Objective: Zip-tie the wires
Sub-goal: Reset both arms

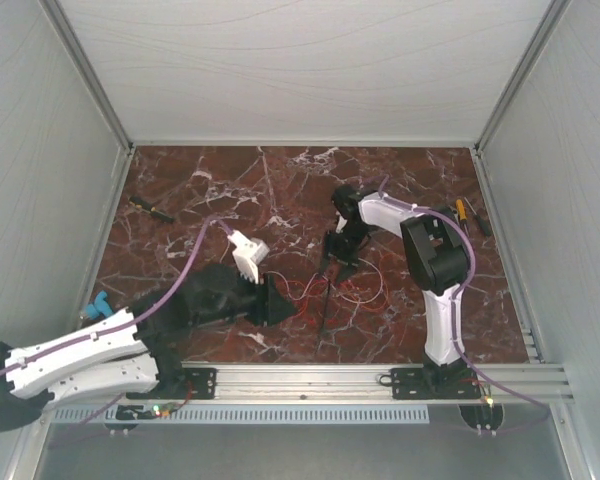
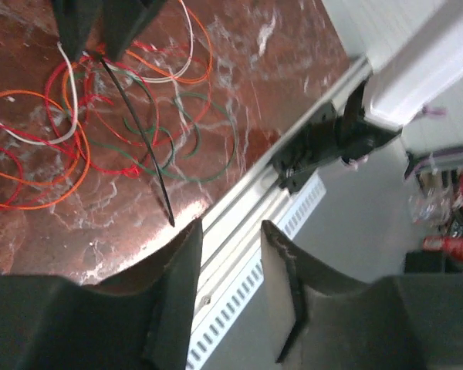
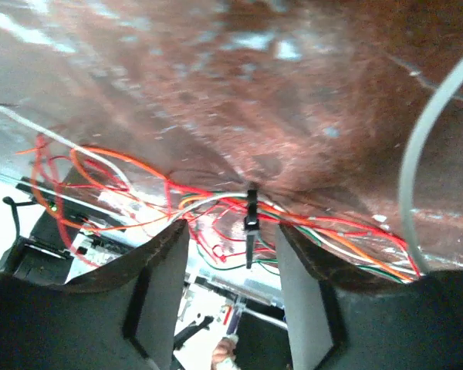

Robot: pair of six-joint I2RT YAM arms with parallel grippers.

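The wires, thin red, orange, white and green strands, lie in loose loops on the marble table between the two arms. A black zip tie is wrapped around the bunched wires. Its long tail runs over the table toward the front rail. My right gripper points down over the bundle; its jaws stand open on either side of the tie, not touching it. My left gripper is held high beside the loops, open with nothing between its fingers.
A yellow-handled screwdriver lies at the table's right edge and a dark tool at the back left. A blue object sits by the left wall. A metal rail runs along the front edge. Purple cables trail from both arms.
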